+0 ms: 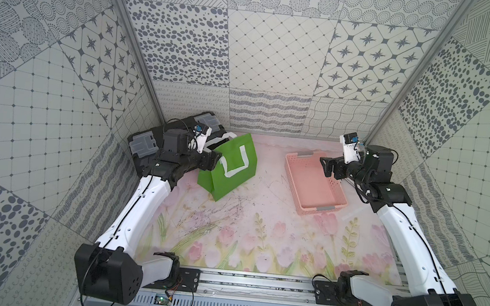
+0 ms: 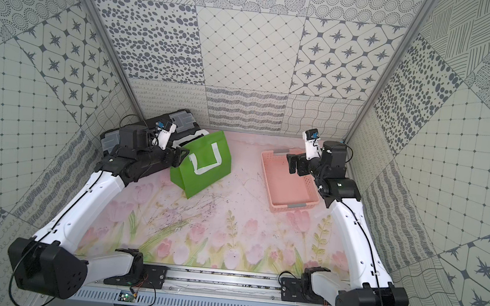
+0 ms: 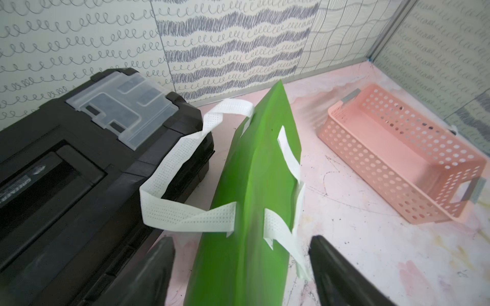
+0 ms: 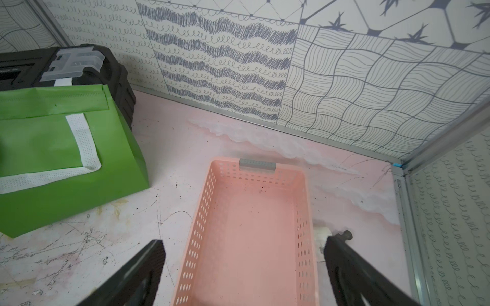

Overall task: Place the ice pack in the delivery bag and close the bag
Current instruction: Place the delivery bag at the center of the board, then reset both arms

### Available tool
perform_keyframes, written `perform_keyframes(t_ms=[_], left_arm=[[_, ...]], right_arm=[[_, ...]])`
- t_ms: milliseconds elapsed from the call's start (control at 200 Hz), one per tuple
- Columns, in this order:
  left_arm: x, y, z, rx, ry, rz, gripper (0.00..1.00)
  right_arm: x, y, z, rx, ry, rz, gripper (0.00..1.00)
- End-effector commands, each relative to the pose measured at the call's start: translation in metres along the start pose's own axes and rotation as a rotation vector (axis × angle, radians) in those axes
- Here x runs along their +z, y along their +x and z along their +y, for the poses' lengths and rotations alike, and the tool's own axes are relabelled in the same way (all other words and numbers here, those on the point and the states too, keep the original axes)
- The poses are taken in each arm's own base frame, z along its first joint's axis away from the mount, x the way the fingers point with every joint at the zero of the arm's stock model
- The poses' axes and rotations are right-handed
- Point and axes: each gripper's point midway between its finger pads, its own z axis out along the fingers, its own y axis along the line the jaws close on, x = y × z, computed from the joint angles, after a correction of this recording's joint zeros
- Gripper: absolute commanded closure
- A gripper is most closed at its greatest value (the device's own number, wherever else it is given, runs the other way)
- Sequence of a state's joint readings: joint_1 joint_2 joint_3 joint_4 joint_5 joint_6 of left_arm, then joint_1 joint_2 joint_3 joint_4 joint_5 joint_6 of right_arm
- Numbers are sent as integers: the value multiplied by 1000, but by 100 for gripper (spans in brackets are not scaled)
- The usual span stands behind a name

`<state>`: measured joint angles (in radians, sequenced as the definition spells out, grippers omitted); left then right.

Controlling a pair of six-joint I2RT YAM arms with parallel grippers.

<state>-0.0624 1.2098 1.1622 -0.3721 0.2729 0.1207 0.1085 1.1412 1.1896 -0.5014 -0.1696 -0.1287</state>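
Observation:
The delivery bag (image 1: pixel 232 171) (image 2: pixel 205 168), bright green with white strap handles, stands at the back left with its top pressed nearly flat. One white handle (image 3: pixel 169 169) drapes over the black toolbox beside it. My left gripper (image 1: pixel 210 161) (image 3: pixel 242 265) is open, and the bag's upper edge (image 3: pixel 254 172) runs between its spread fingers with a gap on both sides. Over at the back right, my right gripper (image 1: pixel 329 168) (image 4: pixel 241 265) hangs open and empty above the pink basket. The ice pack is out of view in every frame.
A black toolbox (image 1: pixel 143 145) (image 3: pixel 66 159) with clear latches sits against the back left wall, touching the bag. The pink perforated basket (image 1: pixel 294 184) (image 4: pixel 204 212) has nothing in it. A small whitish object (image 4: pixel 322 235) lies just outside its right wall. Patterned walls enclose the floral mat.

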Motion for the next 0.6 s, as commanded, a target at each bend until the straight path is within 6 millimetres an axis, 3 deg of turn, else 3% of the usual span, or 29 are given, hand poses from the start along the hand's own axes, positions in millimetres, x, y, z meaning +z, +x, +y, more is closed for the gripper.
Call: perform_keyframes(t_ms=[0, 105, 240, 355, 485, 595], left_arm=[[-49, 0, -3, -53, -65, -9, 1], [-79, 16, 0, -127, -150, -42, 0], [-95, 66, 15, -267, -295, -73, 0], [-86, 121, 30, -348, -398, -36, 1], [-71, 154, 47, -349, -489, -26, 1], [-55, 168, 54, -362, -508, -26, 0]], right_arm=[[-32, -9, -20, 53, 123, -29, 1], [-52, 8, -34, 97, 234, -28, 1], [-51, 55, -42, 172, 309, -10, 1], [-28, 98, -45, 216, 334, 0, 1], [-1, 127, -47, 240, 339, -41, 1], [23, 153, -48, 230, 343, -41, 1]])
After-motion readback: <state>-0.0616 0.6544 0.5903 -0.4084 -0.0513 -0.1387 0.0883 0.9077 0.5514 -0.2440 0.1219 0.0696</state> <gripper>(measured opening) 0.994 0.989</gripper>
